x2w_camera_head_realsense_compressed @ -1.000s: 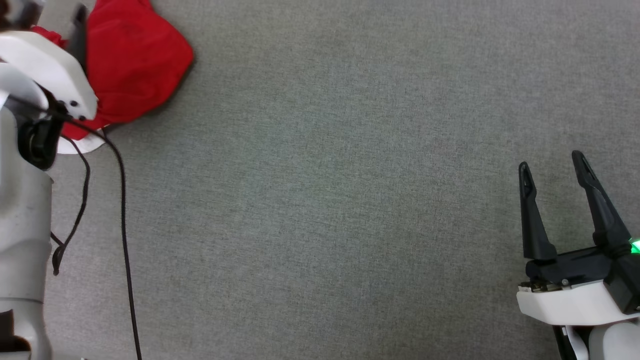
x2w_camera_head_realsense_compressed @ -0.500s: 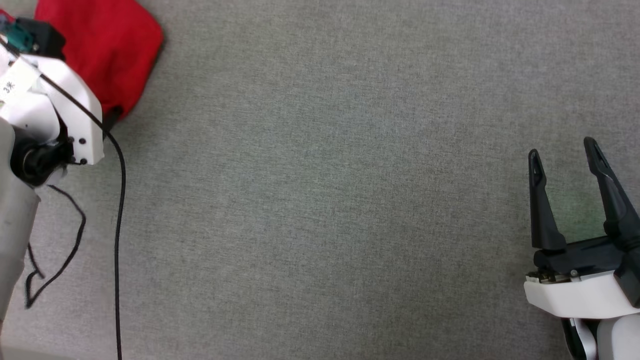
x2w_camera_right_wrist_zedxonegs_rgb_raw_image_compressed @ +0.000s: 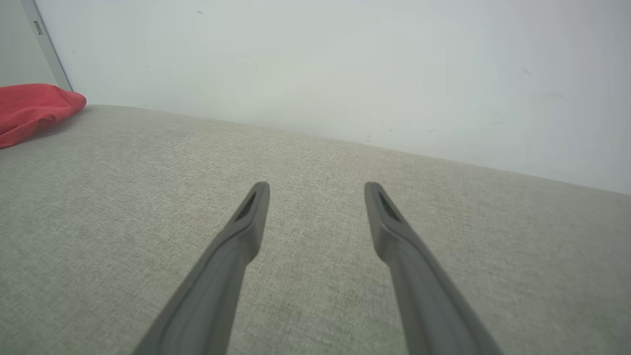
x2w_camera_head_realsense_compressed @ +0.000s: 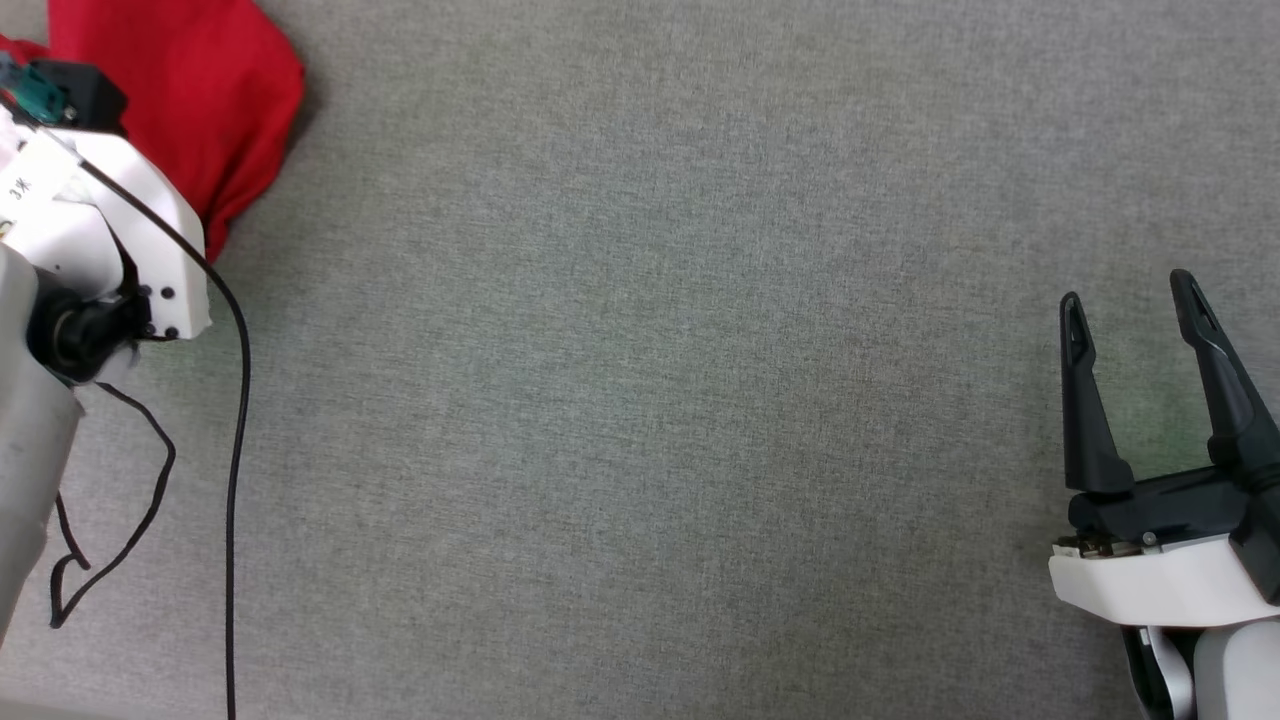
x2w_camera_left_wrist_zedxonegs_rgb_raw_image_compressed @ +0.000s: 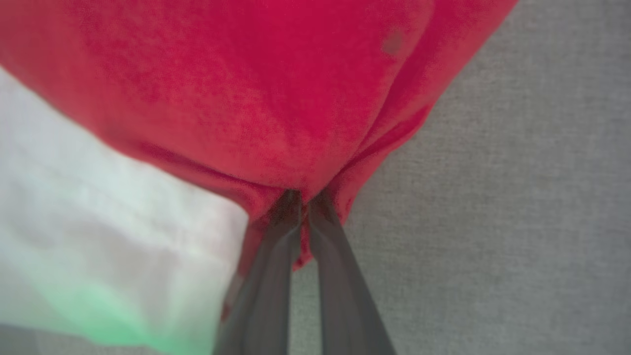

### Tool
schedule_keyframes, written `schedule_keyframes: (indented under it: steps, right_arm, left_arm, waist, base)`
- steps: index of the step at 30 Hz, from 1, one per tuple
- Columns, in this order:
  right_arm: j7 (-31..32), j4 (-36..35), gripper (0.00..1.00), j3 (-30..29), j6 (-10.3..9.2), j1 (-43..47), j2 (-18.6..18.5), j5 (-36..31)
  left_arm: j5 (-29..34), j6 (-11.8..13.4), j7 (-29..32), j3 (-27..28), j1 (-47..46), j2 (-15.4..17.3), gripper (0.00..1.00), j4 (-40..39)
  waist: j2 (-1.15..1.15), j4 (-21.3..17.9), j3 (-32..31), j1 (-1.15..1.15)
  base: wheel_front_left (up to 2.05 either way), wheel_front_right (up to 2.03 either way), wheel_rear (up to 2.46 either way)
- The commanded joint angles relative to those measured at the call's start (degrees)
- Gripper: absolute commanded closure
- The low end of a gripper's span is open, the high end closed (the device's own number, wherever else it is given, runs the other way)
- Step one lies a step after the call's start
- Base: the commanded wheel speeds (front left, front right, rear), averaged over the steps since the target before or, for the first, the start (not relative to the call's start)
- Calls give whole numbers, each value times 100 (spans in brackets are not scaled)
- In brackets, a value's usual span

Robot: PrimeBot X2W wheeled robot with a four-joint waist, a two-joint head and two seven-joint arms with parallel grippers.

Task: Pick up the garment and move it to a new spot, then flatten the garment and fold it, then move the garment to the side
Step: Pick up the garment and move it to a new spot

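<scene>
The garment (x2w_camera_head_realsense_compressed: 190, 90) is a bunched red heap at the top left of the head view, partly covered by my left arm's white wrist. In the left wrist view the red cloth (x2w_camera_left_wrist_zedxonegs_rgb_raw_image_compressed: 276, 93) spans the upper part with a white sleeve part (x2w_camera_left_wrist_zedxonegs_rgb_raw_image_compressed: 98, 222) at the left, and my left gripper (x2w_camera_left_wrist_zedxonegs_rgb_raw_image_compressed: 303, 197) is shut, pinching a fold of the red fabric at its lower edge. My right gripper (x2w_camera_head_realsense_compressed: 1130, 300) stands open at the lower right with nothing between its fingers. The right wrist view shows the right gripper (x2w_camera_right_wrist_zedxonegs_rgb_raw_image_compressed: 316, 190) above bare cloth surface, and the garment (x2w_camera_right_wrist_zedxonegs_rgb_raw_image_compressed: 29, 111) lies far off at the left.
A grey fabric surface (x2w_camera_head_realsense_compressed: 650, 400) spans the whole workspace. Black cables (x2w_camera_head_realsense_compressed: 235, 450) hang from my left arm along the left side. A pale wall (x2w_camera_right_wrist_zedxonegs_rgb_raw_image_compressed: 345, 64) rises behind the surface's far edge.
The head view has shifted, so the garment sits further left. My left wrist has come down over the garment and its gripper has shut on the fabric. The right gripper stays open.
</scene>
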Motion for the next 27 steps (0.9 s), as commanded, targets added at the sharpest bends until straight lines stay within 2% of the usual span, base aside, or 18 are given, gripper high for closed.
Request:
schedule_keyframes:
  steps: [1,8,14,21,27]
  right_arm:
    - [-12,22,0,4,-4,12,26,22]
    - [-12,171,0,71,-4,77,97,115]
    - [-12,318,0,119,-4,158,173,188]
    - [-12,377,0,105,-4,218,221,294]
    - [-12,418,0,68,-4,184,227,555]
  left_arm:
    - [-30,-16,-120,-135,143,-134,100,-9]
    - [193,-9,-1074,-312,-246,177,100,-325]
    - [417,-9,-1501,-523,-558,329,100,-648]
    - [746,24,-1627,-713,-1002,291,100,-1257]
    - [955,64,-1604,-859,-1349,44,100,-1836]
  waist:
    - [0,31,-111,0]
    - [0,85,-639,0]
    - [0,-1,-1100,0]
    - [0,-333,-1374,0]
    - [0,-787,-1438,0]
  base:
    - [0,0,0]
    - [0,0,0]
    - [0,0,0]
    - [0,0,0]
    - [0,0,0]
